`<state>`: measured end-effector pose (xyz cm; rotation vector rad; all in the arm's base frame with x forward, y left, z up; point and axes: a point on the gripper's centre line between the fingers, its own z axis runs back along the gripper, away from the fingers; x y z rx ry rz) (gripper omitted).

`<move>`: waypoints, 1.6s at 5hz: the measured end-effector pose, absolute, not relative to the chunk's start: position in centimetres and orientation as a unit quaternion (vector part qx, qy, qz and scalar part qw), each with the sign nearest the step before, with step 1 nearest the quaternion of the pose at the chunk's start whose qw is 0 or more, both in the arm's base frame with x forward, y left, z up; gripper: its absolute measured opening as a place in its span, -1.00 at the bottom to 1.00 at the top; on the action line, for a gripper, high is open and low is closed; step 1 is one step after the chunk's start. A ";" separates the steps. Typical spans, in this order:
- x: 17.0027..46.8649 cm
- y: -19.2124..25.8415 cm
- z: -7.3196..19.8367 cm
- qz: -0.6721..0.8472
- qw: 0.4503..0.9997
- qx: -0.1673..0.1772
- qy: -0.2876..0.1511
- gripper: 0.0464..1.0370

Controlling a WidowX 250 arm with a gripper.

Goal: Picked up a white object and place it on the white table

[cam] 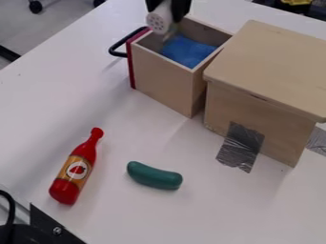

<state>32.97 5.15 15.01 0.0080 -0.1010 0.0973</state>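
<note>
At the top edge, left of centre, hangs the black gripper [168, 5], its fingers closed around a white object [159, 22]. That object looks like a shaker, with small dark holes in its round end, which faces the camera. Both are over the back left part of an open wooden drawer [159, 76], and the object appears to be above the drawer's rim. The white table [117, 124] spreads out below and to the left.
A blue cloth [186, 50] lies inside the drawer, which has a black handle [119, 46]. To its right stands a lidded wooden box [270, 66] with grey tape. Nearer the front lie a red bottle [77, 167] and a green cucumber-like toy [154, 176].
</note>
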 end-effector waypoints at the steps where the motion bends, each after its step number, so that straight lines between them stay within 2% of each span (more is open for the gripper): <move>1: 30.6 5.8 14.5 0.065 0.998 0.004 -0.027 -0.14; 4: 25.2 8.2 11.0 0.088 0.995 0.043 0.013 -0.14; 8: 22.3 13.1 7.9 0.185 0.982 0.050 0.008 -0.14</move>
